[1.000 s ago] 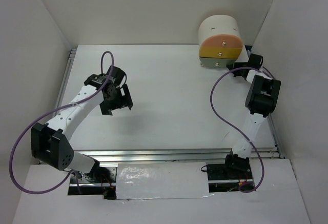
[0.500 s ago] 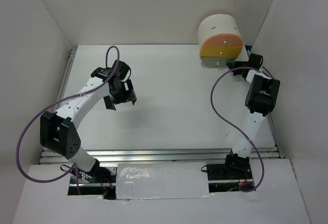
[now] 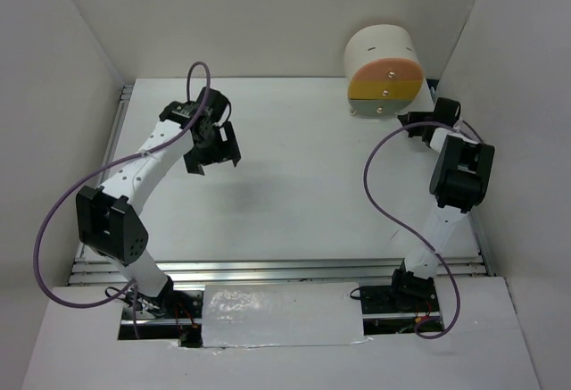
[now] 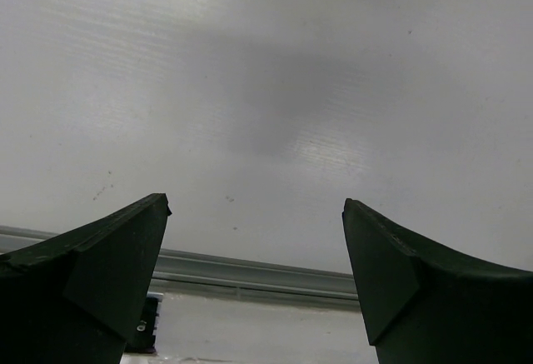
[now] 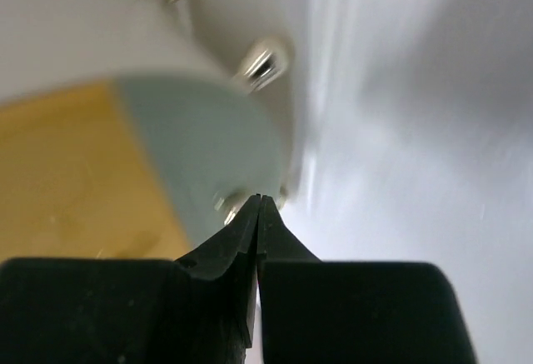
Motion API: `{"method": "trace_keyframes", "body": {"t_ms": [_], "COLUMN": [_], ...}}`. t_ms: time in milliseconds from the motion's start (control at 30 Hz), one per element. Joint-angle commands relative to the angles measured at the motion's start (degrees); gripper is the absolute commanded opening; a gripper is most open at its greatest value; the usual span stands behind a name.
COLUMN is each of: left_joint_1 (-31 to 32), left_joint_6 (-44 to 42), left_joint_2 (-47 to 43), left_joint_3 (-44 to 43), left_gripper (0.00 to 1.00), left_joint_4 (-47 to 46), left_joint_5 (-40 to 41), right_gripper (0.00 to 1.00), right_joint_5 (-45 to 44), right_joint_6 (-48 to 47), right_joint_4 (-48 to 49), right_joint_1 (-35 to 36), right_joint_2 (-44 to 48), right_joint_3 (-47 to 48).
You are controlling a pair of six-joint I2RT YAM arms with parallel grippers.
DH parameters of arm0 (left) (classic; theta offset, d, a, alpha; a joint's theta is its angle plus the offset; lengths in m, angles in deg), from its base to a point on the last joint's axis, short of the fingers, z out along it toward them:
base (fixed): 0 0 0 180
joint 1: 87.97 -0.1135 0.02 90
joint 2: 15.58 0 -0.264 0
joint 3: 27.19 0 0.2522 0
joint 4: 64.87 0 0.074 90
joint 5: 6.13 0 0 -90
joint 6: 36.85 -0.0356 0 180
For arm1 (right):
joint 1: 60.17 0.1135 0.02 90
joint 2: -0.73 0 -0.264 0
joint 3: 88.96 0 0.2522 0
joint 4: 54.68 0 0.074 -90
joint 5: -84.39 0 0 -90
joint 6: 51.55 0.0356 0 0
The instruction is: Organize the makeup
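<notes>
Oddly, none of the makeup shows in any view, so you cannot say where it lies. It may sit inside the round drawer unit [image 3: 384,64] at the far right of the table [image 3: 303,176], but that is only a guess.

Your left claw [image 3: 212,147] hangs spread wide over bare table at the left, with nothing between its fingers. Your right claw [image 5: 258,201] is pressed together, its tips up against the lower front edge of the drawer unit, right beside a small shiny knob [image 5: 225,203]. The wrist view is too blurred to tell whether the tips catch that knob or only touch the front next to it.

Expect makeup to be light, hard-shelled and slick. Flat cases will likely want a pinch across their short sides. Thin sticks and brushes will tend to roll, so take them across the middle of the shaft, with the claw square to them. None of it should need much squeeze, and too much could crack a lid.

The knobs are the harder hold for now. They look small, rounded and polished, so a closed claw may slip off. The drawer unit also looks light enough to slide along the table when you pull. Open the claw, seat a knob well between the fingers, and draw straight out.
</notes>
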Motion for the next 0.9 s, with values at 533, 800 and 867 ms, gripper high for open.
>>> {"method": "trace_keyframes", "body": {"t_ms": [533, 800, 867], "left_joint_1": [-2.8, -2.7, -2.6], "left_joint_6": [-9.5, -10.3, -10.6], "left_joint_2": [-5.7, -17.4, -20.4], "left_joint_3": [-18.1, -9.1, -4.7], "left_gripper": [0.99, 0.99, 0.99], "left_joint_4": [2.6, -0.3, -4.0], "left_joint_5": [13.7, 15.5, 14.5], "right_gripper": [1.00, 1.00, 1.00], "right_joint_5": [-2.2, -9.3, -13.1], "right_joint_6": [-46.4, -60.0, -60.6], "right_joint_4": [-30.7, -64.0, -67.5], "right_joint_1": [11.8, 16.8, 18.2], "right_joint_2": [66.3, 81.2, 85.5], "right_joint_3": [-11.7, -1.6, 0.5]}}
